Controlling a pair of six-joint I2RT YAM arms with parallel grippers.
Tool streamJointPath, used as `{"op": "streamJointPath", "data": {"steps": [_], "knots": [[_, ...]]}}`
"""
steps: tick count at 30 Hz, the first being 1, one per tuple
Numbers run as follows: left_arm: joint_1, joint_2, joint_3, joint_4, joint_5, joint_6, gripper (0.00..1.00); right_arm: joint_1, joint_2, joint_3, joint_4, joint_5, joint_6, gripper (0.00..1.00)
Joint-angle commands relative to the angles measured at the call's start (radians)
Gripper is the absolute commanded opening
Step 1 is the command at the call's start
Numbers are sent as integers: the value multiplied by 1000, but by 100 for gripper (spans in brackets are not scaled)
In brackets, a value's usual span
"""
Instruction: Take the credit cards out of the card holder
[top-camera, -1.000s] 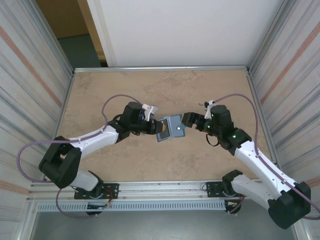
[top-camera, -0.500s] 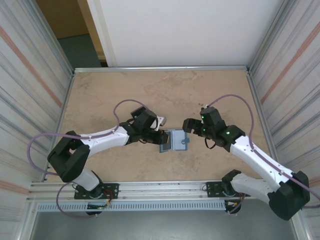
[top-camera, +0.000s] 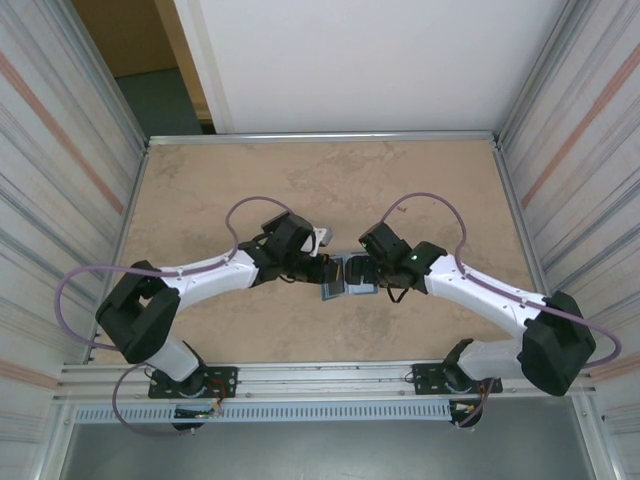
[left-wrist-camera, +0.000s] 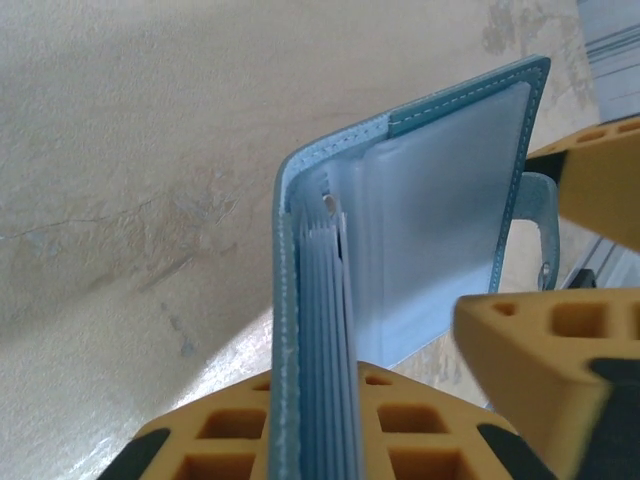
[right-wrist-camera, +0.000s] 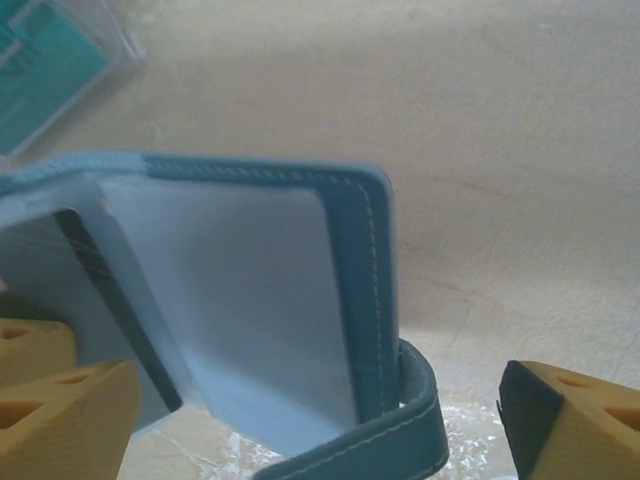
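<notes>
Gaping card holder (left-wrist-camera: 440, 205) — teal outside, pale pockets.

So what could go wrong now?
The right pincer is open around the cover of the wallet and its strap, so it might pinch those instead of a card. The dark card shows just a thin edge in its pocket, so it could be hard to grab. The left pincer holds the wallet by one edge, so a hard tug might pull it loose.
</notes>
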Motion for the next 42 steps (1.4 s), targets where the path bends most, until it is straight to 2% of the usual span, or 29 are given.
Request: {"op": "streamJointPath", "data": {"steps": [1,6,14,25,28,36,40,41,42], "knots": [[28,-16,-18,78,66,-32,0,-5,5,21,-44,41,8,86],[48,-22,-34,100,111,-37,0,-54,-54,-26,37,-35,-10,74],[55,-33,-36,121,170,-23,0,-220,-204,-172,265,-277,-10,45],[89,-32,-68,242,251,-69,0,-383,-381,-302,440,-530,47,8],[89,-24,-68,262,267,-76,0,-417,-413,-340,515,-610,80,3],[89,0,-70,290,282,-96,0,-446,-417,-378,622,-735,130,0],[89,11,-81,297,272,-102,0,-454,-421,-373,606,-748,125,0],[89,15,-84,295,265,-102,0,-460,-425,-366,572,-737,111,14],[90,20,-86,291,258,-102,0,-466,-428,-354,523,-716,93,32]]}}
